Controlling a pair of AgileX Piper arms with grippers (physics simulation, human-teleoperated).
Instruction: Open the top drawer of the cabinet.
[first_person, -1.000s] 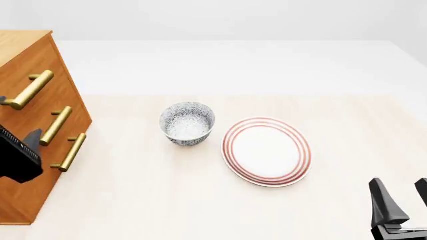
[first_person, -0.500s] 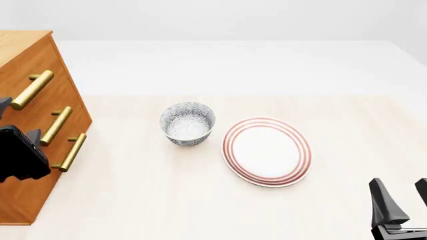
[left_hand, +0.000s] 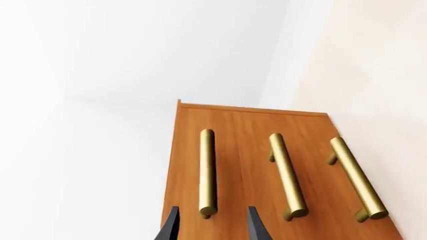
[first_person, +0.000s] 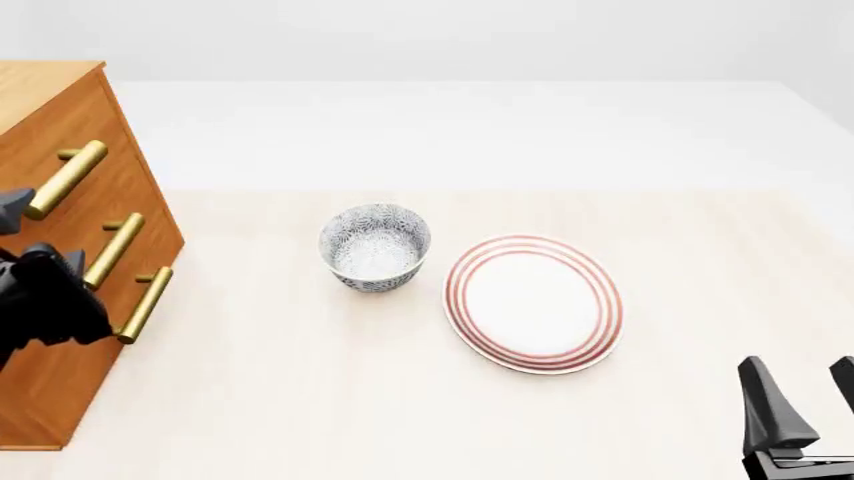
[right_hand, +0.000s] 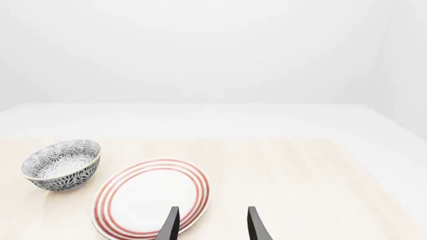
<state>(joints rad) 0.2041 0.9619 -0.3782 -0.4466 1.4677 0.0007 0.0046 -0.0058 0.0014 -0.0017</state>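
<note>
The orange-brown cabinet (first_person: 80, 370) stands at the table's left edge, also filling the left wrist view as the cabinet (left_hand: 247, 125). Its top drawer (first_person: 115, 140) lies flush with the two below and carries a brass bar handle (first_person: 64, 178). My left gripper (first_person: 38, 230) is open at the near end of that handle. In the left wrist view the handle (left_hand: 207, 170) ends between the two dark fingertips (left_hand: 172, 225), close to them and untouched. My right gripper (first_person: 805, 395) hangs open and empty at the near right corner, far from the cabinet.
A patterned blue-white bowl (first_person: 375, 246) stands mid-table, with a red-ringed white plate (first_person: 534, 303) just right of it. The two lower drawers have the same brass handles (first_person: 112, 250) (first_person: 144, 304), close beside my left arm. In the right wrist view the plate (right_hand: 152, 197) lies ahead of the fingers.
My left gripper has risen and swung toward the top handle, its fingers now bracketing the bar's near end. The right arm, bowl and plate have not moved.
</note>
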